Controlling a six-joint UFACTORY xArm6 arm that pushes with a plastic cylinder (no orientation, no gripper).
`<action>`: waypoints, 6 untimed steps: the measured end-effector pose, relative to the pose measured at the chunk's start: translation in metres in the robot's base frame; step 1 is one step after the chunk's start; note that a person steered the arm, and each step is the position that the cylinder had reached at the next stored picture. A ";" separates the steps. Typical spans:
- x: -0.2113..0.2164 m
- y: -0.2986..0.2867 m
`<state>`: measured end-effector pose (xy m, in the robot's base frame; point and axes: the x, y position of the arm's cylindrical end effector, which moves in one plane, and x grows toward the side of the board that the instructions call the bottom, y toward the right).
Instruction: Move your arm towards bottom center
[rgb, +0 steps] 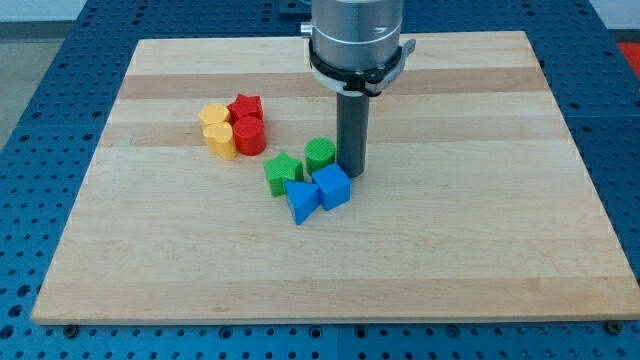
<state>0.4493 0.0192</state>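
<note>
Beside green cylinder (320, 154), above blue cube (333, 186): my tip (351, 172).

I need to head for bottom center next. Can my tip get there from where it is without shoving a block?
Probably yes. My tip sits at the blue cube's upper right, beside the green cylinder; straight down the board looks free, though the cube is close.

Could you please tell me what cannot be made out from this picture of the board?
- Camera view: whether my tip touches the blue cube or the green cylinder; they sit too close together.
- The arm above its metal collar: cut off by the view's top edge.
- The yellow blocks' exact shapes: too small.
</note>
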 end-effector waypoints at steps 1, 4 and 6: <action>-0.001 0.012; 0.075 0.070; 0.124 -0.036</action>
